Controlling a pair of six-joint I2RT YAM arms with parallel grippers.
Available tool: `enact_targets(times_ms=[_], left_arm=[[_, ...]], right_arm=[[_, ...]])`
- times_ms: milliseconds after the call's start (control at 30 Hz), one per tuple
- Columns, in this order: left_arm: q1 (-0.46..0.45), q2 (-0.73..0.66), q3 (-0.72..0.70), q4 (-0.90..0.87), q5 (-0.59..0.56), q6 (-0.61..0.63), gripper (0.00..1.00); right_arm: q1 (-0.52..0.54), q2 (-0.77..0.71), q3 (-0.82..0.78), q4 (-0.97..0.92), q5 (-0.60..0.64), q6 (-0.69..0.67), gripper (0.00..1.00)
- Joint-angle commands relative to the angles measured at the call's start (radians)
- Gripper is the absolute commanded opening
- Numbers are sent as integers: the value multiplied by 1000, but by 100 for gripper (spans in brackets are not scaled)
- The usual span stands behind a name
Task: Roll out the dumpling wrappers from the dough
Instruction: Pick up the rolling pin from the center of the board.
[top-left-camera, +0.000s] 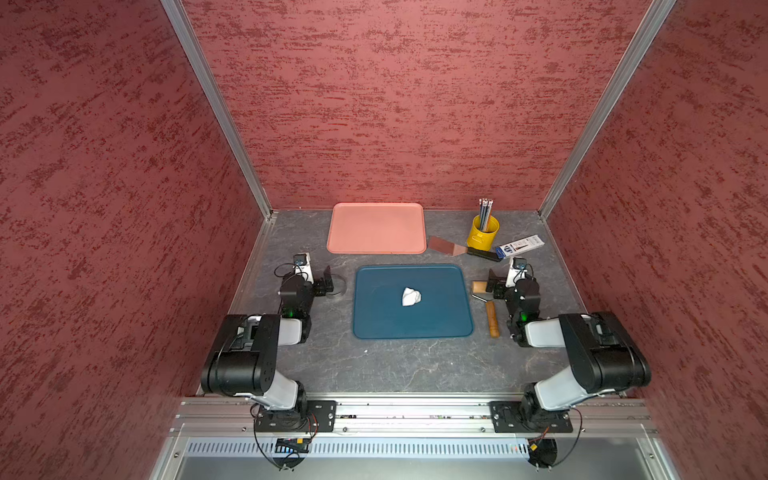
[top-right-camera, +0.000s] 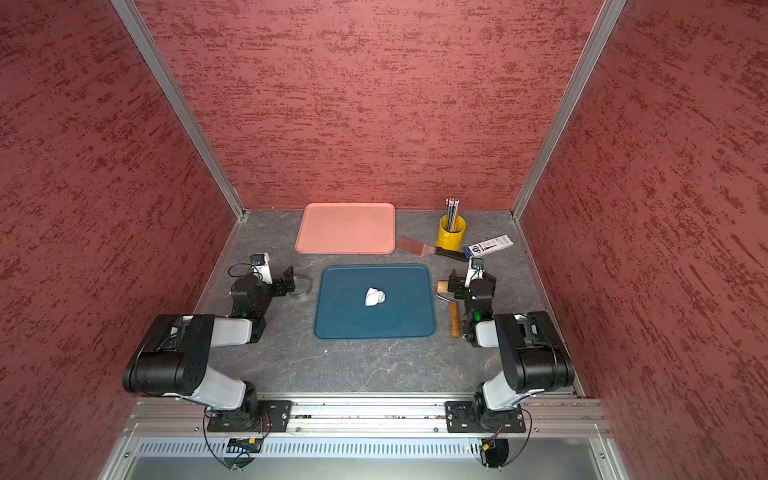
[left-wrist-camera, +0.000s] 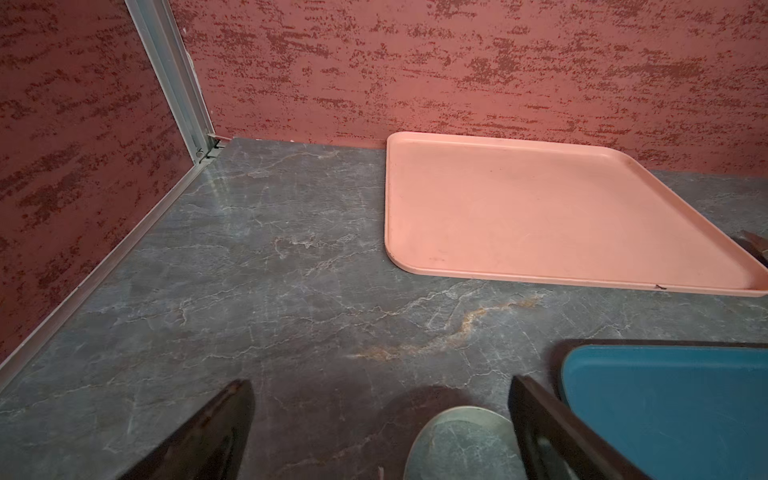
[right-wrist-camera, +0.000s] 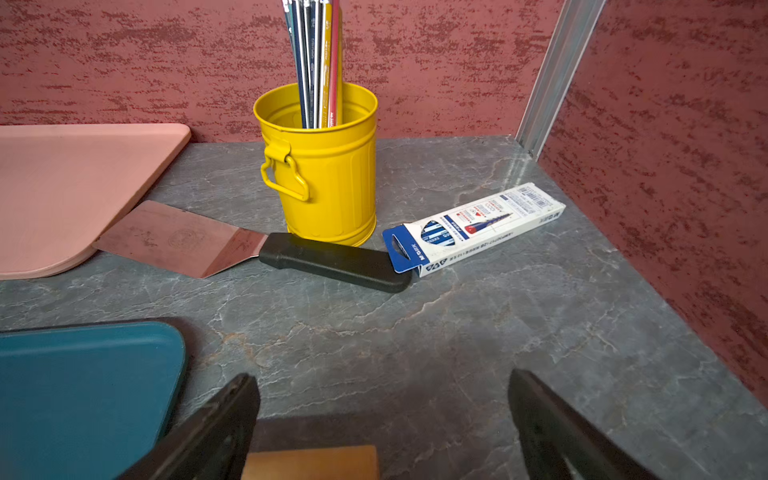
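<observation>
Though crumpled, lumpy white dough (top-left-camera: 411, 296) on blue tray (top-left-camera: 374, 320); left tool (left-wrist-camera: 380, 384), right tool (right-wrist-camera: 380, 376) wide open, empty.

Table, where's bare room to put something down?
Bare: the table strip between the blue tray and the front rail; the far-left corner beside the pink tray. Crowded: far right, with cup, spatula, pencil box; rolling pin beside the blue tray.

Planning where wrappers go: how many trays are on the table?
2. The pink tray lies by the back wall; the blue tray sits in front of it, holding the dough.
</observation>
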Motion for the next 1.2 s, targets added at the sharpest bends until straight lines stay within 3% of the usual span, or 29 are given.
enact_targets(times_ms=[0,500,667,767,833,900,1067,1167], left_arm=[[9,12,20,19,10,-7,100],[8,-25,20,-9,15,-6,100],[8,-207,49,-226,6,-17,100],[9,-317,71,-325,32,-36,100],[14,-388,93,-407,23,-109,100],[22,-446,126,-517,-1,-227,100],[47,-515,148,-618,6,-336,100],[68,-531,134,-636,8,-440,100]], right_arm=[[-4,-2,36,13,-16,6,98],[-3,-49,35,-24,17,19,98],[-3,-233,116,-310,9,21,98],[-4,-334,227,-594,25,126,98],[-4,-373,305,-762,-4,202,98],[-4,-397,381,-923,-109,220,98],[-4,-416,447,-1063,-368,331,98],[-6,-433,507,-1245,-303,321,98]])
